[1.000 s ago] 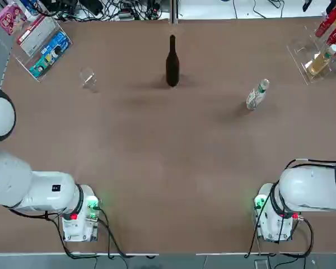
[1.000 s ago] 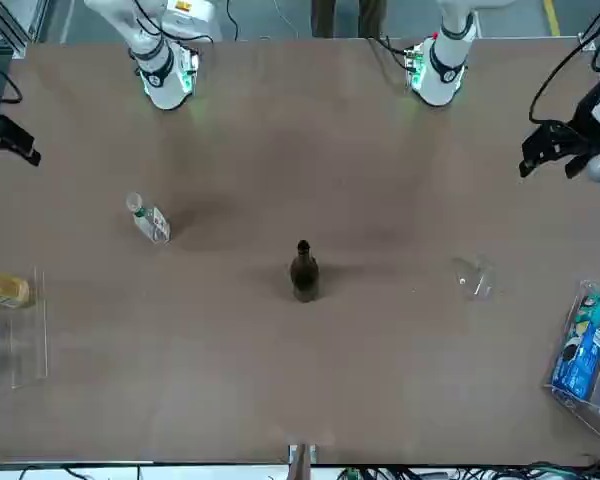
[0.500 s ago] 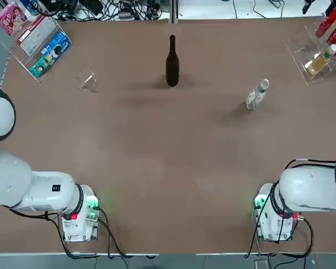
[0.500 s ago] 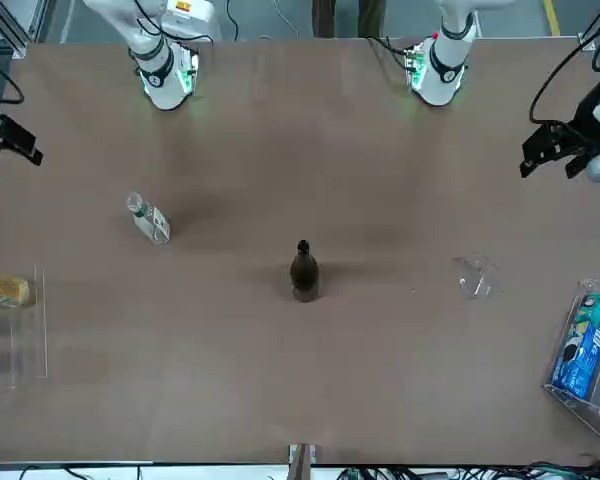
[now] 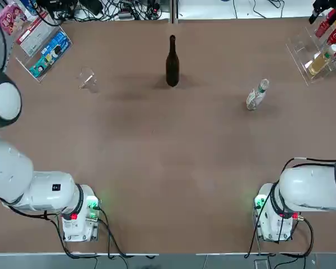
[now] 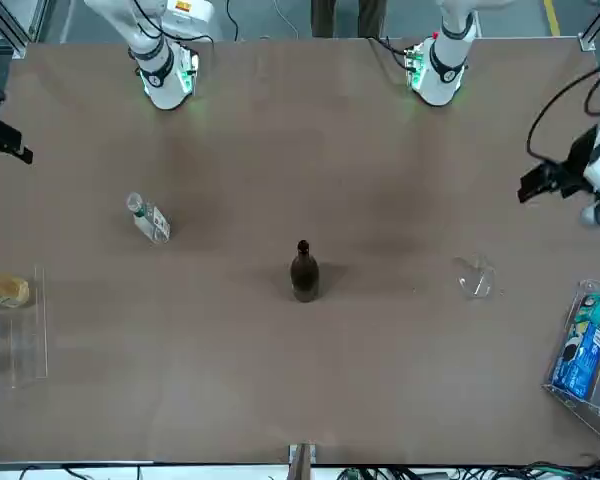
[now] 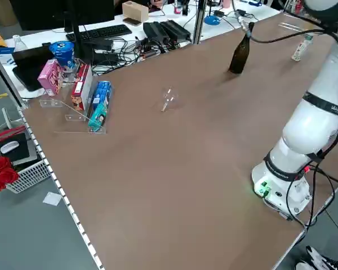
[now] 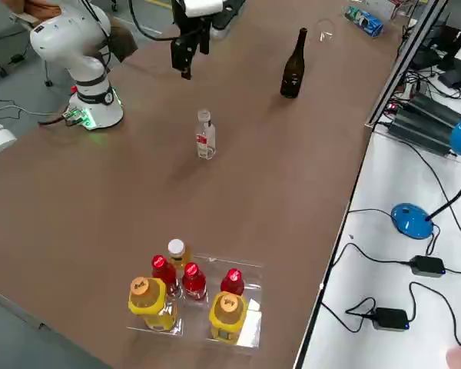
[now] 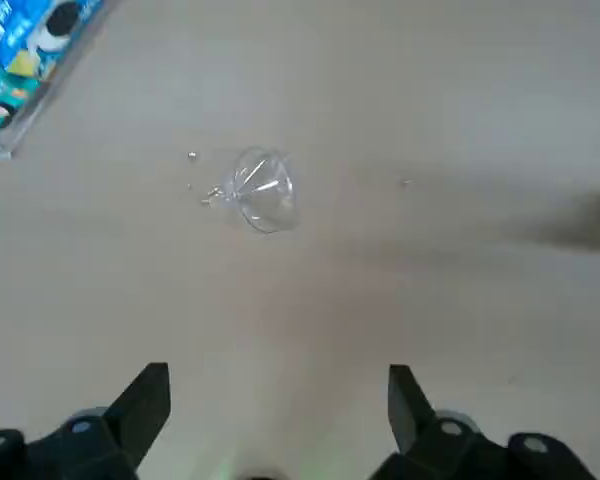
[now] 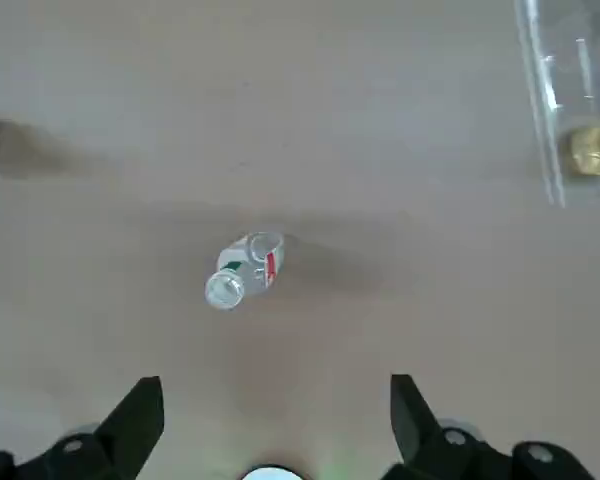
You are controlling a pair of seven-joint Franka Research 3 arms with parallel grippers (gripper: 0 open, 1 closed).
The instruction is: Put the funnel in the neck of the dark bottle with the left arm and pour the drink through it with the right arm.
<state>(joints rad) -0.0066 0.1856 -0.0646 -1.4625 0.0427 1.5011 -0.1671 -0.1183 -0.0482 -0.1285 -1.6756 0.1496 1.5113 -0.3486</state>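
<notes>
The clear funnel point(image 5: 88, 78) lies on the table at the far left, away from the dark bottle point(image 5: 172, 60), which stands upright at the far middle. The drink point(image 5: 257, 94), a small clear bottle with a white-green label, stands to the right. My left gripper point(image 9: 275, 410) hangs open high above the table, short of the funnel point(image 9: 261, 189); in the front view the left gripper point(image 6: 536, 184) is at the right edge. My right gripper point(image 10: 275, 420) hovers open above the table, short of the drink point(image 10: 242, 270), and nothing is between its fingers.
A clear rack point(image 8: 238, 323) with red cola and yellowish drink bottles stands at the far right corner. Snack boxes in a clear stand point(image 5: 43, 47) sit at the far left corner. Cables and keyboards lie beyond the far edge.
The left arm has swung forward and its gripper has moved farther from the base, toward the funnel's side. The right gripper has shifted slightly outward. The table's objects have not moved.
</notes>
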